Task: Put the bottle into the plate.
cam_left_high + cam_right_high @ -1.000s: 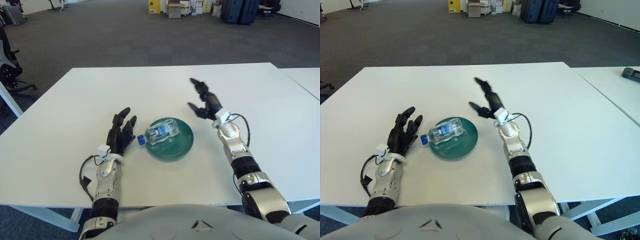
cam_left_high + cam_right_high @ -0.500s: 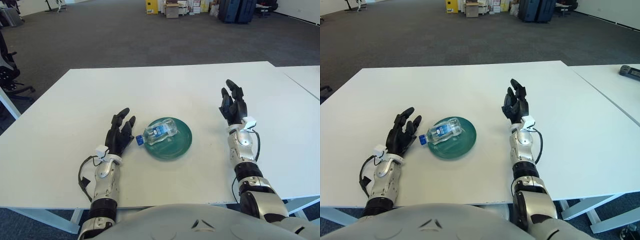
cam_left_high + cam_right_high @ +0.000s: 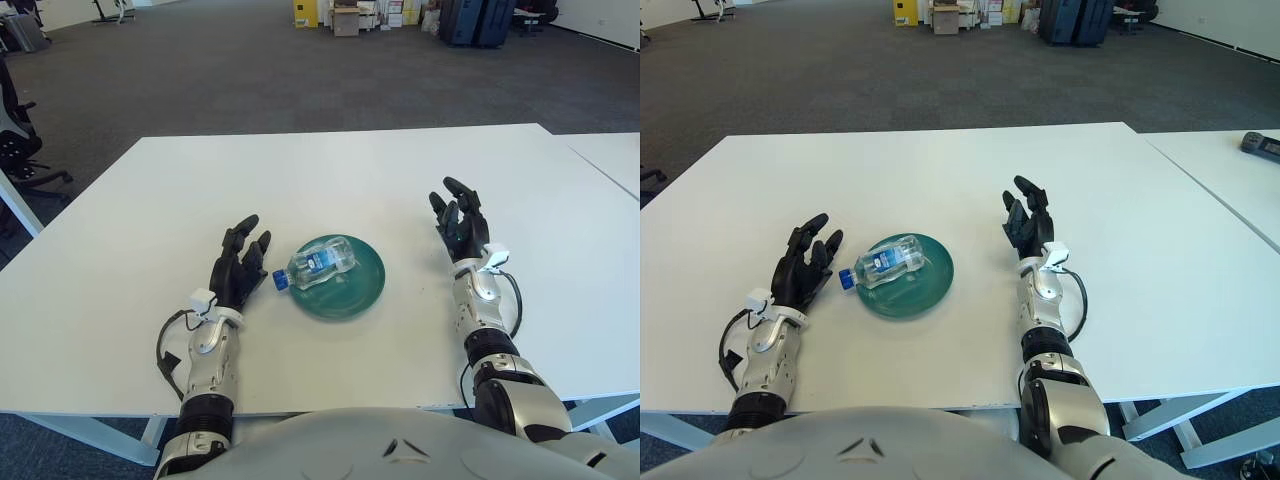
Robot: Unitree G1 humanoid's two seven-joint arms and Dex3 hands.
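Nearest to us: grey rounded torso shell [image 3: 400, 445] at the bottom edge, both forearms reaching forward over the white rectangular surface [image 3: 340, 180].

Left hand [image 3: 238, 268] hovers above the surface, just left of the round dark-green plate [image 3: 360, 290]. Its black fingers [image 3: 247, 228] are extended and loosely spread, and they hold nothing. We see the fingertips near the bottle cap, but we can't tell if they touch it.

Right hand [image 3: 458, 222] sits to the right of the plate, well apart from it, with the palm raised and the fingers [image 3: 466, 192] pointing up and away. They're relaxed, slightly spread, and grip nothing. A white wrist clip and a black cable loop run along that forearm.

The small clear plastic bottle with blue label and blue cap [image 3: 318, 264] lies on its side in the plate, over the plate's left half. Its cap end pokes out over the left rim toward the left hand, and the body points up and right. Neither hand is in contact with the bottle body.

Further out: the rest of the surface, then a second white table [image 3: 1240, 190] on the right with a small dark device [image 3: 1260, 143] on it. Beyond that we see dark grey carpet [image 3: 250, 70], black office-chair parts [image 3: 18, 130] at the far left, and boxes and dark cases [image 3: 470, 20] along the back of the room.
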